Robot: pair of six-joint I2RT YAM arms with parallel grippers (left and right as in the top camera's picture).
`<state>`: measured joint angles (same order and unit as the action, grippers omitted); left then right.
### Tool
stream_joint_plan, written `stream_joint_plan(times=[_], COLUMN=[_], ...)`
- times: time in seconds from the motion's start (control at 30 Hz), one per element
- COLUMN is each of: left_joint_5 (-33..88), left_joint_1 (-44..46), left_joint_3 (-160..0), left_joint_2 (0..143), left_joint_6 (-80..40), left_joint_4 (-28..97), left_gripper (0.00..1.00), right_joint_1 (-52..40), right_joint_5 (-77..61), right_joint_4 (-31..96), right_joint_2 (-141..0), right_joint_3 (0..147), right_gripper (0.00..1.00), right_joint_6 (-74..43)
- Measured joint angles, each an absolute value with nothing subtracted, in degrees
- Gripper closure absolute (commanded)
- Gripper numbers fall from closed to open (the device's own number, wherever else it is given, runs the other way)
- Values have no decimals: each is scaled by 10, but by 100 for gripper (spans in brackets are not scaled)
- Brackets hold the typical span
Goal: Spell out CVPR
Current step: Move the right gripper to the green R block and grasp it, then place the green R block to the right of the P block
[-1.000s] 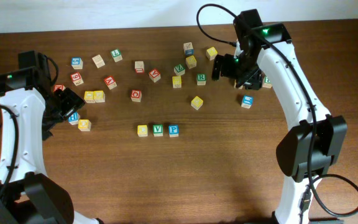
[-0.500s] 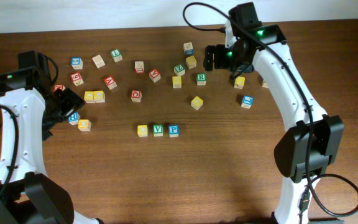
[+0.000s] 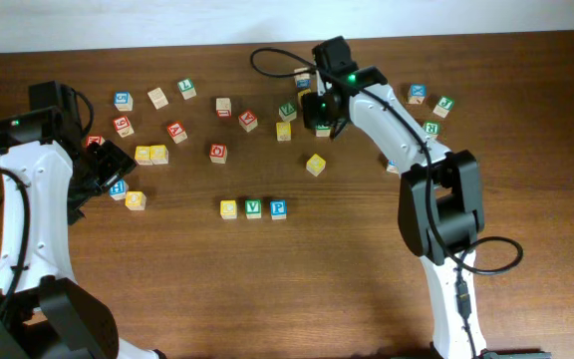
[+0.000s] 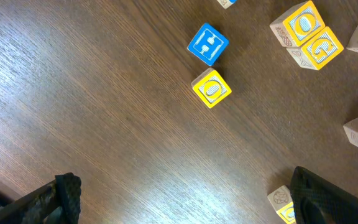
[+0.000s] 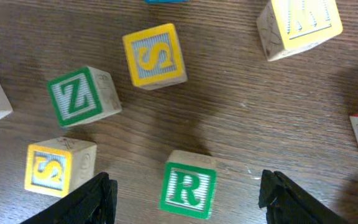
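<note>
Green R block (image 5: 188, 190) sat low centre in the right wrist view, white letter on a green face, upright on the brown table (image 3: 367, 279). Right gripper (image 5: 186, 184) hung over it, jaws apart, one black finger at lower left and one at lower right, R block in the gap between them; contact could not be told. In the overhead view this gripper was in the upper middle of the frame and covered most of that block.

Readable around it in the right wrist view:
- a green Z block (image 5: 79, 96) up and left
- a yellow S block (image 5: 156, 56) above
- a second yellow S block (image 5: 55, 168) at far left

Those made four whole blocks. Five more were cut by the frame edges, and the letter on the yellow block at upper right (image 5: 300, 22) was unclear.

Lower centre of the overhead view held a row of three blocks, side by side:
- a yellow block (image 3: 228, 208), letter too small to read
- a green V block (image 3: 253, 207)
- a blue P block (image 3: 278, 208)

The row lay well apart from the R block.

Left gripper (image 4: 185, 193) was at the left side of the table, jaws wide apart, holding nothing. Its view showed a blue block (image 4: 207, 44) just beside a yellow one (image 4: 211, 88), and two touching yellow blocks (image 4: 312, 34) at upper right, markings not legible.
</note>
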<state>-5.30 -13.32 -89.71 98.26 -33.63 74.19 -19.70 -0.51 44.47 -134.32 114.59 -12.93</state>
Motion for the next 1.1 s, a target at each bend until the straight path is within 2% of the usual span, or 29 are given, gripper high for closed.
stream_joint_plan(times=[0.13, 0.17, 0.2, 0.27, 0.37, 0.43, 0.53, 0.57, 0.6, 0.67, 0.77, 0.87, 1.1], left_joint_5=[-53, -53, -53, -53, -53, -53, -53, -53, -53, -53, -53, -53, -53], left_joint_1=[-133, -133, -133, -133, -133, -133, -133, -133, -133, -133, -133, -133, -133], left_joint_3=[-897, -897, -897, -897, -897, -897, -897, -897, -897, -897, -897, -897, -897], left_joint_2=[983, 983, 983, 983, 983, 983, 983, 983, 983, 983, 983, 983, 983], left_joint_6=[-336, -336, -336, -336, -336, -336, -336, -336, -336, -336, -336, -336, -336], left_joint_4=[742, 742, 742, 742, 742, 742, 742, 742, 742, 742, 742, 742, 742], left_gripper=[1, 1, 1, 1, 1, 1, 1, 1, 1, 1, 1, 1, 1], right_joint_1=[-208, -208, -208, -208, -208, -208, -208, -208, -208, -208, -208, -208, -208], right_joint_5=[37, 37, 38, 43, 47, 47, 47, 47, 47, 47, 47, 47, 47], right_joint_4=[441, 439, 435, 432, 432, 435, 437, 439, 442, 450, 460, 463, 476], right_joint_2=[-1381, -1388, -1389, -1389, -1389, -1389, -1389, -1389, -1389, -1389, -1389, -1389, -1387], right_joint_3=[1146, 1145, 1145, 1145, 1145, 1145, 1145, 1145, 1145, 1145, 1145, 1145, 1145], right_gripper=[34, 37, 49, 60, 63, 72, 71, 57, 53, 53, 67, 73, 76], right_joint_6=[-185, -192, -195, -198, -204, -203, -206, -206, -206, -205, -207, -206, -205])
